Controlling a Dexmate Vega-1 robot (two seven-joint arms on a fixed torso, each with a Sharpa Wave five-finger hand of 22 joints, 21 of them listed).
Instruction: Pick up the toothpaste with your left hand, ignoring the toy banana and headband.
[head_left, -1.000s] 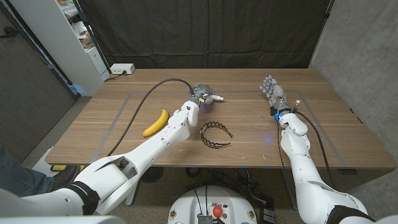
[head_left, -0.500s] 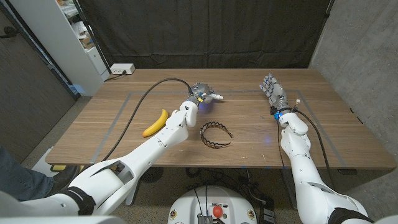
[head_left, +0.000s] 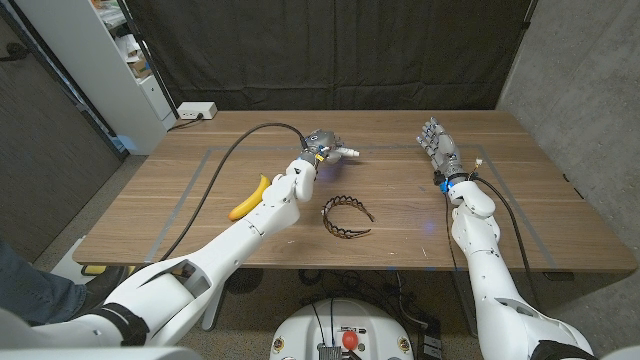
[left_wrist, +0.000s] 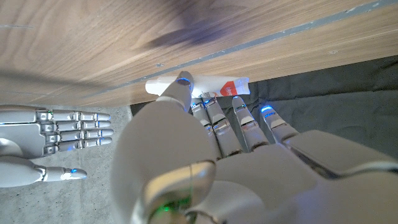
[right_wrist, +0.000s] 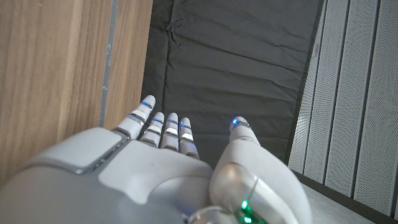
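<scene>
The toothpaste is a white tube with a red label, at the table's far middle. My left hand grips it, thumb on one side and fingers on the other; its white end sticks out to the right of the hand. The hand hides most of the tube in the head view. My right hand stands at the far right with fingers straight and apart, holding nothing; it also appears in the left wrist view.
The yellow toy banana lies beside my left forearm, partly under it. A black headband lies near the table's middle. A black cable loops over the left half of the table. A white power strip sits at the far left corner.
My left hand has shifted slightly up and away with the toothpaste in it. The right hand has stayed put.
</scene>
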